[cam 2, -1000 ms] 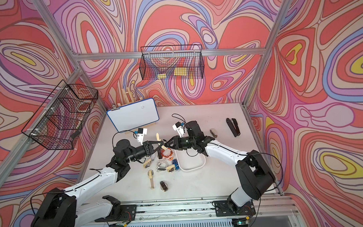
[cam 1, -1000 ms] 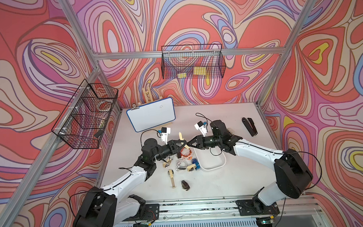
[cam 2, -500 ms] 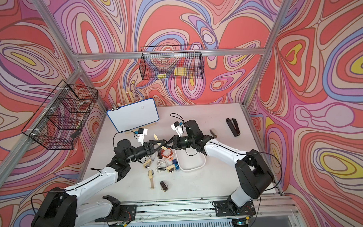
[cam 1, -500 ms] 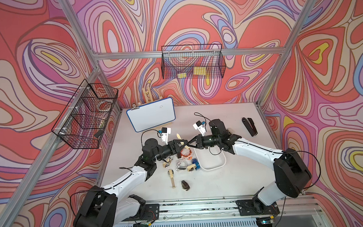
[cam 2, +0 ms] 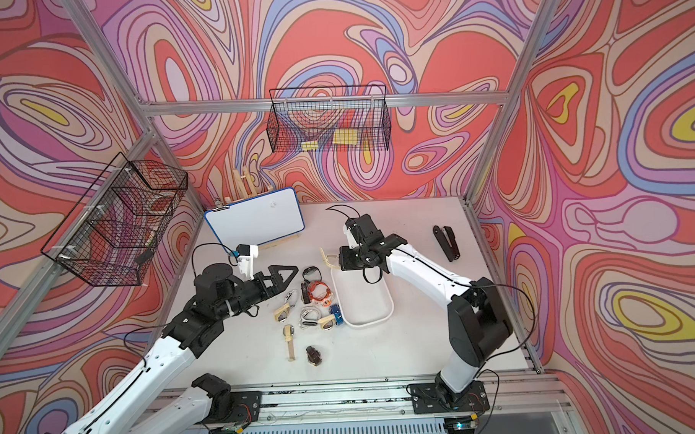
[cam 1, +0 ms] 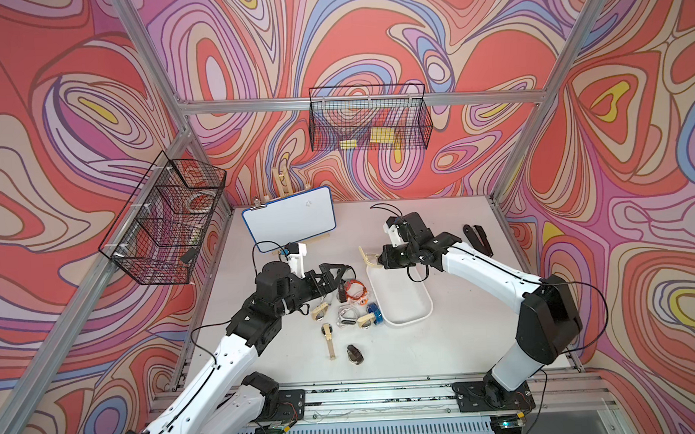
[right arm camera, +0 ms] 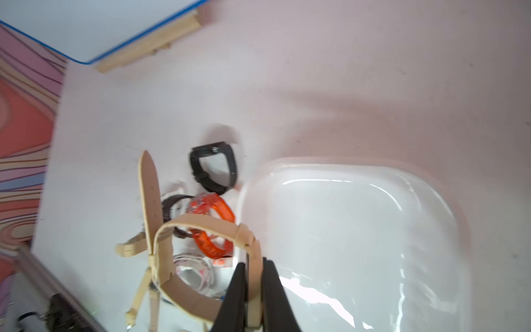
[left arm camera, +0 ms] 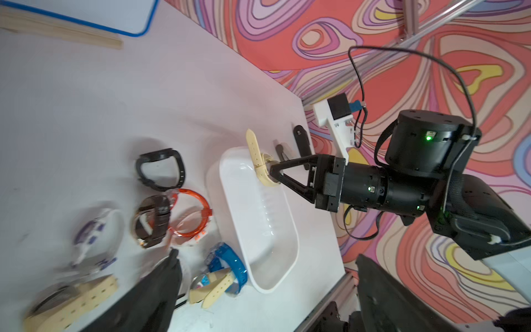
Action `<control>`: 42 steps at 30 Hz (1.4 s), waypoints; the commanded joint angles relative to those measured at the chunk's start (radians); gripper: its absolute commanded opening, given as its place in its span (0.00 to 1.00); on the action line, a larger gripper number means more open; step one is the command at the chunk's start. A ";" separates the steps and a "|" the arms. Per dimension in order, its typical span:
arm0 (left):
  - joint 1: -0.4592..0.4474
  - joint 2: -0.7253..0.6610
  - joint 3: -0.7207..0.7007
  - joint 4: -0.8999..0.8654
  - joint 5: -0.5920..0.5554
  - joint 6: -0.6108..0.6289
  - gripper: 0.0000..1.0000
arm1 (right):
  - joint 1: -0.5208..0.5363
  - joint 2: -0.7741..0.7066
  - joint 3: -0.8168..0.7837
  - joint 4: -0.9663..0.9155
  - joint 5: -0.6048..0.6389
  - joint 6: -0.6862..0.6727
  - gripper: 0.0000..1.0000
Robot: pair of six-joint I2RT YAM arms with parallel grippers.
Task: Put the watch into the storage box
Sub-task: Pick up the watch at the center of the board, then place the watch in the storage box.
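Right claw (left arm camera: 273, 172): clamped on the strap of 1 cream watch (right arm camera: 198, 227), plain in the right wrist view.
Watch: over the far rim of the storage box (cam 1: 402, 299), shown by the left wrist view.
Left claw (cam 2: 294, 279): jaws wide, empty, near the watch pile (cam 1: 356, 295).

Swirl-patterned walls (cam 1: 371, 46), white tabletop (cam 1: 461, 341)

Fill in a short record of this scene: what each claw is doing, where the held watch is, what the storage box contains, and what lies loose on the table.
right claw: shut on the strap of the beige watch
beige watch: held in the air at the far end of the storage box, not yet set down
storage box: white tray, nothing in it
left claw: open, holding nothing, near the loose watches
table: black watch, orange watch, blue watch and several more lie beside the box
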State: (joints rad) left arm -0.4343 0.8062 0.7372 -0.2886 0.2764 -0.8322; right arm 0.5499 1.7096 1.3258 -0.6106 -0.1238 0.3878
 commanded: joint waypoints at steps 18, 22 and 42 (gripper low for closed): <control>-0.006 -0.095 -0.014 -0.446 -0.107 0.183 0.99 | -0.024 0.262 0.027 -0.015 0.302 -0.108 0.12; -0.007 -0.092 -0.030 -0.438 -0.101 0.182 0.99 | -0.025 0.226 0.015 -0.019 0.286 -0.107 0.28; -0.057 0.202 0.014 -0.439 -0.241 0.264 0.73 | -0.022 -0.201 -0.162 0.049 -0.005 -0.043 0.41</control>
State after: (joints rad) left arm -0.4679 0.9634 0.7242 -0.7219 0.1047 -0.6086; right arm 0.5304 1.5150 1.1912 -0.5716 -0.0834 0.3302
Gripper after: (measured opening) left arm 0.746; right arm 0.410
